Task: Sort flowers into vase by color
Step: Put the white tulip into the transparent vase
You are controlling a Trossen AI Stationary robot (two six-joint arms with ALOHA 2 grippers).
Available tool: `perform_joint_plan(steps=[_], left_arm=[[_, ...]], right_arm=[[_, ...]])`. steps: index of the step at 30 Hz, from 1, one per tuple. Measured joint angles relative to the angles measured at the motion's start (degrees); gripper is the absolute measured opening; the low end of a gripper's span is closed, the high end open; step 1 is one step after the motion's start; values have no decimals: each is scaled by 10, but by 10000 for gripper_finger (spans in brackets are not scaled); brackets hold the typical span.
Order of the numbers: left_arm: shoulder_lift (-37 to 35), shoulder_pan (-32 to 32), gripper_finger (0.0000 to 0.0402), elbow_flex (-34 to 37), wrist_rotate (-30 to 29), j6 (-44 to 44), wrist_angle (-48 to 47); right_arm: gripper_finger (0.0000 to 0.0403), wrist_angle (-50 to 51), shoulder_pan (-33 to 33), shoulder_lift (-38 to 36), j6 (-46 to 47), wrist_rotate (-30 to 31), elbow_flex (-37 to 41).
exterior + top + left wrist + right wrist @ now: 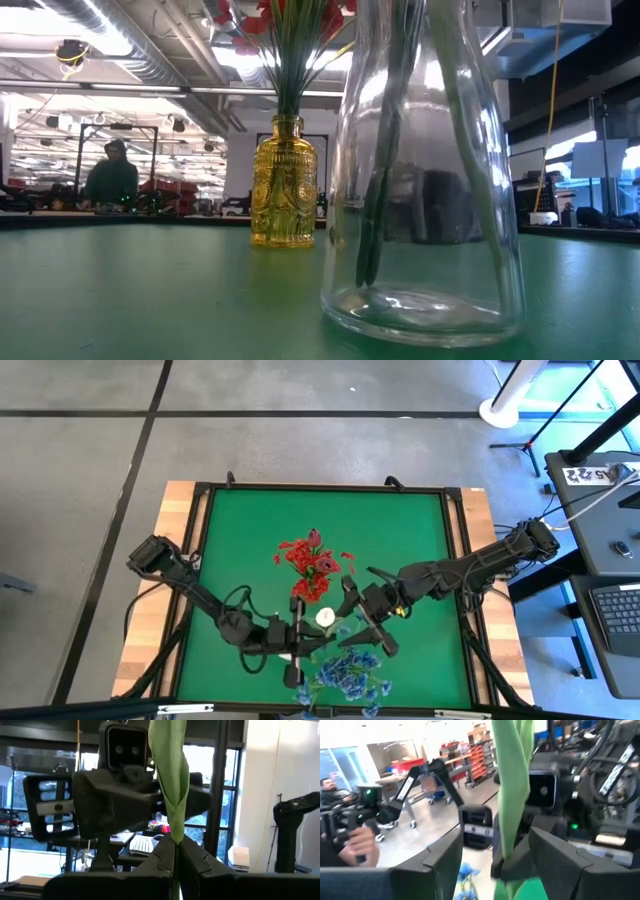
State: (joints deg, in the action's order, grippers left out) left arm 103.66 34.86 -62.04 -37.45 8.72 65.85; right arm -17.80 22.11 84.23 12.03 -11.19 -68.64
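A white-budded flower [325,617] stands upright above the table's middle front, and my left gripper [176,845] is shut on its green leafy stem [170,775]. My right gripper [495,852] faces it from the right. It is open, with one finger on either side of the same stem's leaf [512,795], and no touch shows. A yellow vase [283,190] holds the red flowers [308,558]. A clear vase [425,200] near the front edge holds the blue flowers [348,675]. Neither gripper shows in the low view. My left gripper pinches the flower's stem, where a leaf wraps it [175,832], between its two fingers. The fingers come nearly level from the table's left and lie across the stem. The stem stands upright above them, and its lower end is hidden.
The two vases stand close on either side of the grippers, the yellow one [310,585] farther from the front edge and the clear one [340,680] nearer to it. Green table surface [410,530] lies open at the far right and left. A person [110,175] sits beyond the table.
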Motion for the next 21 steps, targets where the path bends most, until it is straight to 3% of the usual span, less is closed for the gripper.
perform_joint_plan(steps=[11,15,21], left_arm=[[0,-13,0,0,0,-41,-21],[0,-10,0,0,1,-41,-21],[0,-10,0,0,1,-42,-21]], right_arm=[[215,-16,0,0,-3,12,0],[169,-17,0,0,-9,12,0],[66,-16,-1,0,-19,14,0]])
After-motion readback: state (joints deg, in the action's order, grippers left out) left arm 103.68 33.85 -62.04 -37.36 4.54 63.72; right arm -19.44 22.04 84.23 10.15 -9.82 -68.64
